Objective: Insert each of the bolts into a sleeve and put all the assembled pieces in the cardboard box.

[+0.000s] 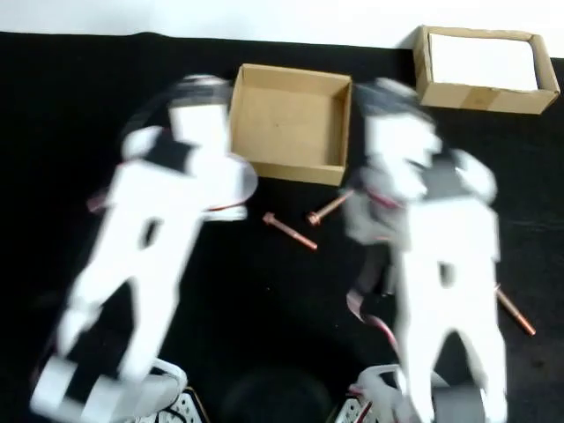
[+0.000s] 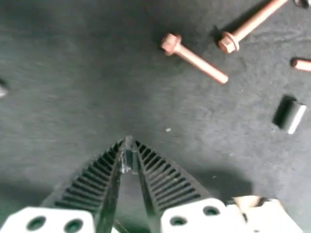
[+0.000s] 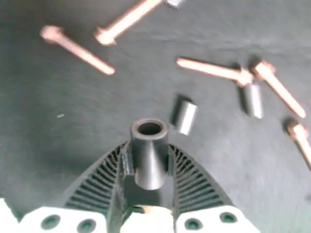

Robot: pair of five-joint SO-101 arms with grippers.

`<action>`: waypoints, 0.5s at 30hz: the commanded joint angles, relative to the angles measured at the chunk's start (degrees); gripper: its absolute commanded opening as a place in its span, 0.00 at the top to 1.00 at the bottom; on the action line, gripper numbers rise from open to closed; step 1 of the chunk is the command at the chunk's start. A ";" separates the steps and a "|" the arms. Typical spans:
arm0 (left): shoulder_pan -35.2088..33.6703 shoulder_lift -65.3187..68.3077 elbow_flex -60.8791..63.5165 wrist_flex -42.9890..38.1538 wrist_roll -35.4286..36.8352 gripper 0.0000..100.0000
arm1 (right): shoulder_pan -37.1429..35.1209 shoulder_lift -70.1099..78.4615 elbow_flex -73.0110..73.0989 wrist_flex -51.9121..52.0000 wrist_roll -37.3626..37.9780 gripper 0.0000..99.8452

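Copper bolts point(image 3: 77, 51) lie loose; dark sleeve point(image 3: 148, 162) (bore showing) clamped in right gripper point(image 3: 147, 145).

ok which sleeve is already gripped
The dark sleeve clamped in the right arm's jaws, its open bore facing the wrist camera. The others lie loose on the black mat.

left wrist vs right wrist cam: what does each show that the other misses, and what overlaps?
Left wrist adds: the left gripper, shut on nothing.
Right wrist adds: the right gripper shut on an upright sleeve, another lying sleeve, and two more bolts near it.
Shared, as far as I can match them: the pair of bolts with heads near each other, two lying sleeves, and a third bolt, cut by the edge in the left wrist view.
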 commanded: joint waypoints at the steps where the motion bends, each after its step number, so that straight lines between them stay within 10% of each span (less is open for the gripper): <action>1: 2.86 12.62 -6.73 -0.35 8.53 0.99 | 7.52 -10.33 11.56 -3.74 2.90 0.99; 15: 4.88 48.13 -38.11 8.79 23.12 0.70 | 9.71 -25.27 32.31 -11.30 4.31 0.99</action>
